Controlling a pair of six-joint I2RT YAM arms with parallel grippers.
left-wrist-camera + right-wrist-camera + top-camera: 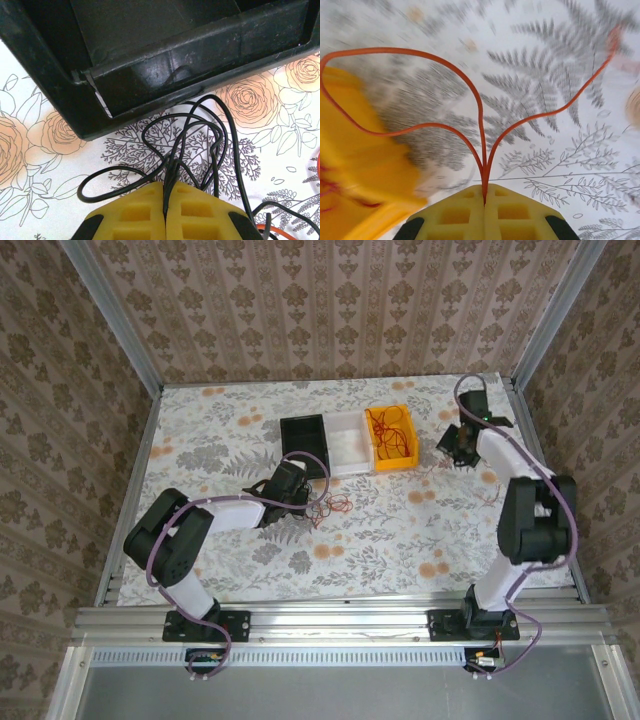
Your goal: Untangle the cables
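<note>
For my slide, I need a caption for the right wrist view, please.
Right tool shut on a thin red cable looping over the floral tablecloth, beside the yellow bin.

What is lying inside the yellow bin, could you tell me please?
A loose tangle of thin red wires lies in the yellow bin. The bin floor shows between the loops, and the wires are too small to count.
</note>
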